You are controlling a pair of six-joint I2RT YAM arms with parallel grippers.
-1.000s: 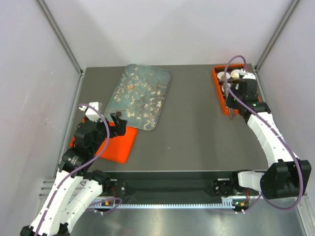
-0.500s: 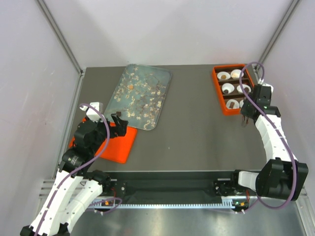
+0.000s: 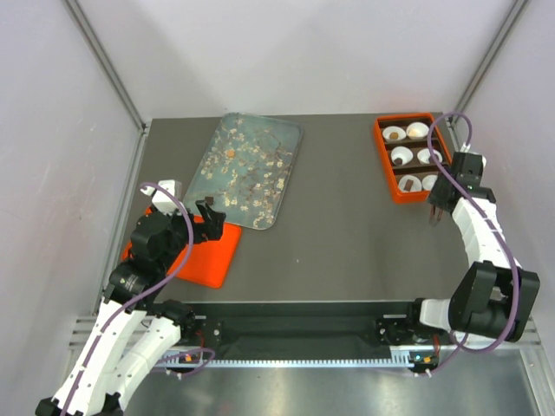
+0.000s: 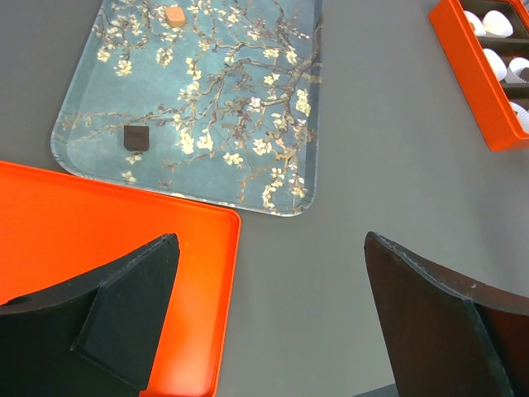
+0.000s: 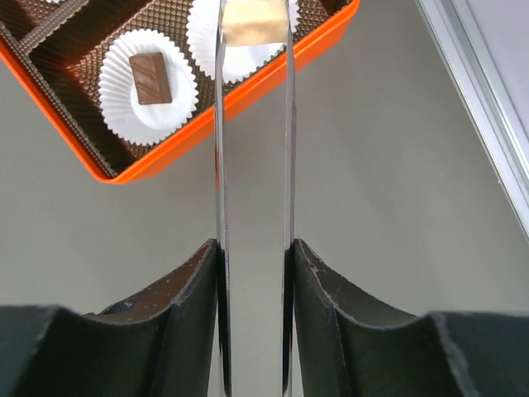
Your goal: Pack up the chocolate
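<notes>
Hovering wide open, my left gripper (image 4: 270,265) waits near the floral tray (image 4: 248,99), where a dark chocolate (image 4: 136,137) lies unpacked. My right gripper (image 5: 252,256), clamping tongs (image 5: 220,165), has drawn back from the orange box (image 5: 207,116); no chocolate sits between the blades.

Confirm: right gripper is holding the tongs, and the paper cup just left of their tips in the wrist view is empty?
Not empty. The right wrist view shows the right gripper holding the tongs, but the paper cup just left of their tips has a brown chocolate in it.
</notes>
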